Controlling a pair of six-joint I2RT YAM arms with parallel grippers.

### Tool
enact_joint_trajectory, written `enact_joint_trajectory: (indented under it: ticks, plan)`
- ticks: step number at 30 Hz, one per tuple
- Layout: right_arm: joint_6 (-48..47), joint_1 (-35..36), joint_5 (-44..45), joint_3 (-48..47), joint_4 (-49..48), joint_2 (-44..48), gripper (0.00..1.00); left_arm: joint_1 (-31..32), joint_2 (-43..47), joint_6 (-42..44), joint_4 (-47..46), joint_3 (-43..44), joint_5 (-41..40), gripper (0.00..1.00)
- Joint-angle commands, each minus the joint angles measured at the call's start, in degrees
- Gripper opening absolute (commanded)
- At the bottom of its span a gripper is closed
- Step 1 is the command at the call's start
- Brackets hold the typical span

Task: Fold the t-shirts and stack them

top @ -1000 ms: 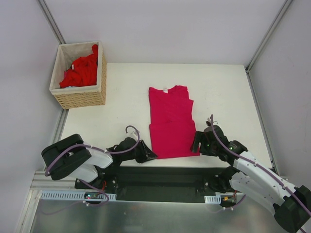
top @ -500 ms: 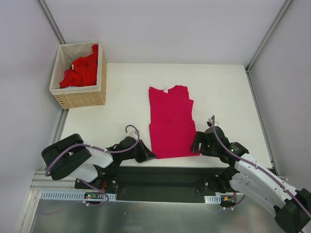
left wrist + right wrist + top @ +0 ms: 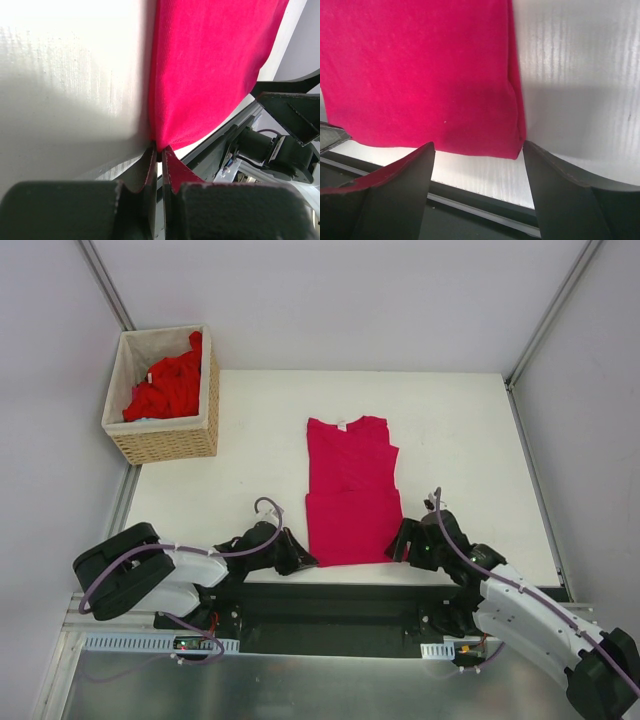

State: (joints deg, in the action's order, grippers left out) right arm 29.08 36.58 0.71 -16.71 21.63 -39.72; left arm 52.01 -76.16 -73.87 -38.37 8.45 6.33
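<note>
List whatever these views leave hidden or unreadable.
Top view: count of red shirts, tangled and sunk behind the basket wall.
Top view: neck label print, too small.
Left wrist view: left gripper hides how much magenta shirt hem it pinches.
Right wrist view: frame edge cuts off the collar end.

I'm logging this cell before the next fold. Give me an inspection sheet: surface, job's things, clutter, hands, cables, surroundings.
Surface: white table.
Job's things: magenta t-shirt flat, partly folded; red t-shirts heaped in wicker basket.
Clutter: nothing seen.
Hands: left hand shut on the shirt's near left corner; right hand open at its near right corner.
Cables: purple cables looped over both arms.
Surroundings: grey walls, metal frame posts.
</note>
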Motion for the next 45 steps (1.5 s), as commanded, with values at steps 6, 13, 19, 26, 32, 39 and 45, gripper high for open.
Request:
enact_joint_trajectory:
  ticks: [6,13,19,26,32,39,45]
  plan:
    - [2.21,-0.19,-1.85,1.86,-2.20,-1.67,0.58,-1.29,1.19,2.41,8.40,-2.21,-3.08,0.00]
    - [2.12,-0.19,-1.41,1.33,-1.50,-2.11,0.43,-1.74,1.28,2.67,8.75,-2.12,-2.99,0.00]
    - [2.03,-0.19,-1.24,1.07,-0.97,-2.37,0.32,-2.09,1.01,3.03,9.10,-1.68,-2.55,0.00]
    - [1.86,-0.19,-1.06,0.63,-0.62,-2.99,0.20,-2.35,1.19,3.47,9.72,-1.33,-2.37,0.00]
    - [1.42,-0.19,-1.06,-0.86,-0.62,-4.31,0.01,-2.70,2.24,4.08,11.20,-0.63,-2.20,0.00]
    - [-1.48,-0.19,1.66,-6.22,1.05,-5.01,0.01,-2.88,5.93,9.69,18.83,5.25,-2.11,0.00]
    - [-3.68,-0.19,2.36,-11.41,2.63,-6.24,0.01,-3.40,8.48,14.71,25.18,12.20,-2.72,0.00]
